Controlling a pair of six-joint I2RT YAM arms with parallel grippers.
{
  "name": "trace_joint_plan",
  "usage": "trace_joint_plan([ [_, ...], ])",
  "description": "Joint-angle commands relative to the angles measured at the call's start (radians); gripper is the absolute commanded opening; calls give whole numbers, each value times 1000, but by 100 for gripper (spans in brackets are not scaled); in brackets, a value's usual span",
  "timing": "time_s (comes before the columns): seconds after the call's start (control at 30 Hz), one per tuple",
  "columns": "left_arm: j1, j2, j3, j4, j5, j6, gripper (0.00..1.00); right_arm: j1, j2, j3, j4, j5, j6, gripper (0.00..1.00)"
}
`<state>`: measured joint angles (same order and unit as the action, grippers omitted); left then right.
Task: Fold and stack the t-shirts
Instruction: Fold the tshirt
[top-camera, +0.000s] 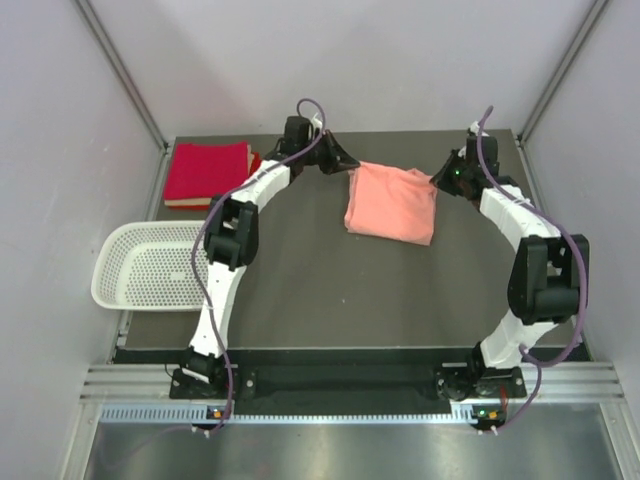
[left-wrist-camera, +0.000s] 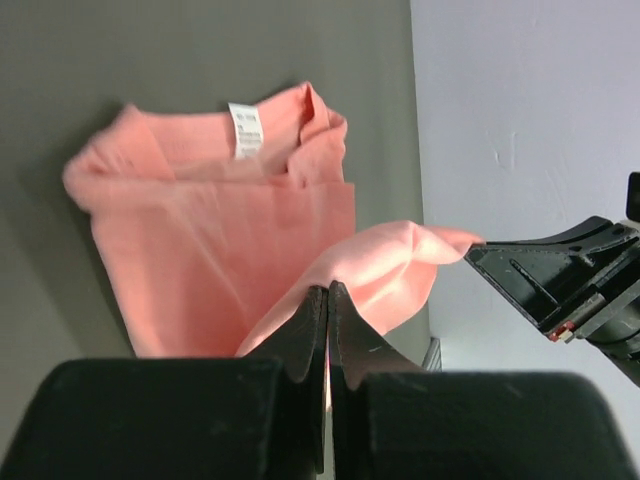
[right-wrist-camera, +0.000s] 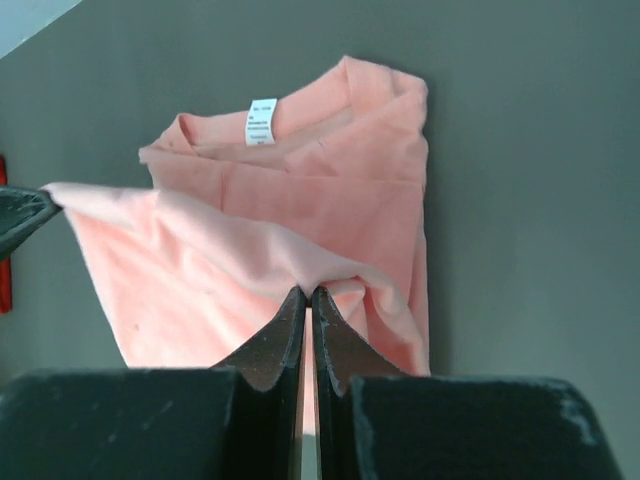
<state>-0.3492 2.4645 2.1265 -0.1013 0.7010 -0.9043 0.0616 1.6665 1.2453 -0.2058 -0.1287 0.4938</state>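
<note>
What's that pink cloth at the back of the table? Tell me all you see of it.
A salmon-pink t-shirt of soft, thin cloth, partly folded into a rough rectangle, lying on the dark table right of centre. A small white tag shows at its collar. The left claw and right claw are each shut on a corner, holding one fold raised between them above the layers beneath.

Soft matt cloth t-shirt (top-camera: 392, 205), perforated glossy white plastic basket (top-camera: 150, 268)
</note>
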Motion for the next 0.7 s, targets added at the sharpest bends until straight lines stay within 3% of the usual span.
trace_joint_plan([
  [0.0,19,83,111,219,38,-71,0,-19,54,83,141,-63,-31,0],
  [0.43,62,272,268,498,-161,-150,0,-54,372,353,181,-124,0,0],
  [0.5,62,286,271,531,-196,-127,14,-54,429,388,184,-108,2,3],
  [0.53,62,289,271,546,-227,-120,37,-52,449,417,190,-109,8,7],
  [0.57,62,295,271,569,-238,-117,46,-54,467,436,183,-109,21,16],
  [0.63,70,298,271,584,-213,-107,70,-97,484,453,181,-117,37,15],
  [0.67,76,294,270,575,-189,-105,75,-101,478,448,186,-123,40,20],
])
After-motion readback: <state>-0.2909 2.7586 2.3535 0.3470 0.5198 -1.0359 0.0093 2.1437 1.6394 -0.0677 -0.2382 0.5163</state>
